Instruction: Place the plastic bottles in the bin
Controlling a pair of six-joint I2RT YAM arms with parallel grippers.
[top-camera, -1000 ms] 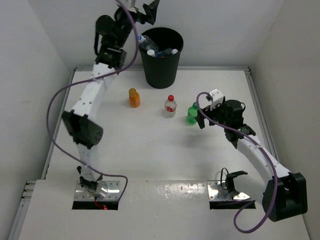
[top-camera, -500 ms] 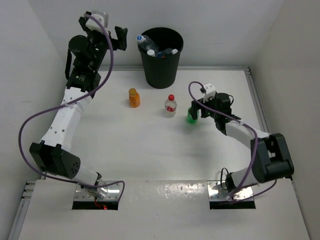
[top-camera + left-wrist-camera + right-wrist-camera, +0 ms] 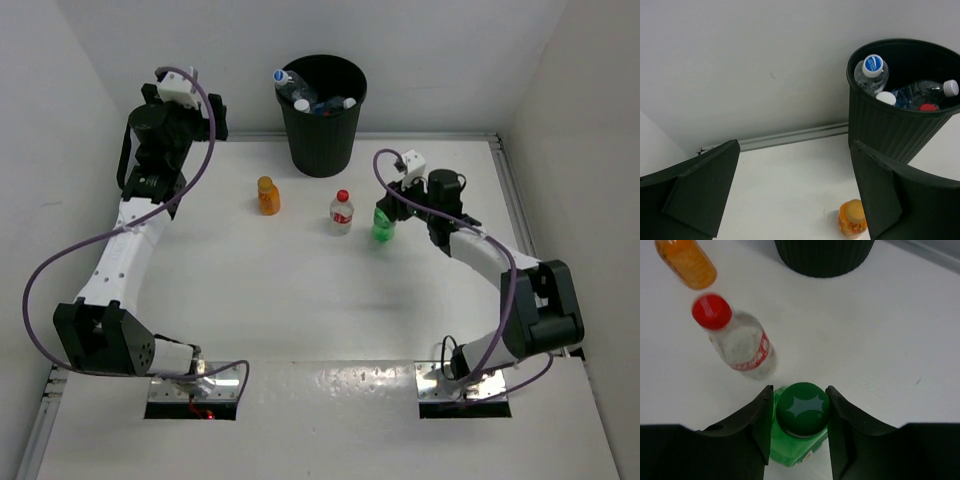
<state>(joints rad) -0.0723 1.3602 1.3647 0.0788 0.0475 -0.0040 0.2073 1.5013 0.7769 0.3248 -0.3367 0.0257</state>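
Observation:
My right gripper (image 3: 800, 407) is shut on the cap and neck of the green bottle (image 3: 796, 440), which stands on the table right of centre (image 3: 382, 226). To the left of it stands a clear bottle with a red cap (image 3: 341, 212), and further left an orange bottle (image 3: 267, 195). The black bin (image 3: 322, 135) at the back holds several clear bottles (image 3: 871, 70). My left gripper (image 3: 795, 150) hangs open and empty at the back left, above the table, with the orange bottle (image 3: 852, 226) just inside its right finger in its own view.
White walls close in the table on the left, back and right. A raised rail (image 3: 790, 136) runs along the back edge behind the bin. The purple cable of the right arm (image 3: 385, 165) loops above the green bottle.
My right gripper has closed on the green bottle. The left arm has swung down and to the left, away from the bin's rim, still open.

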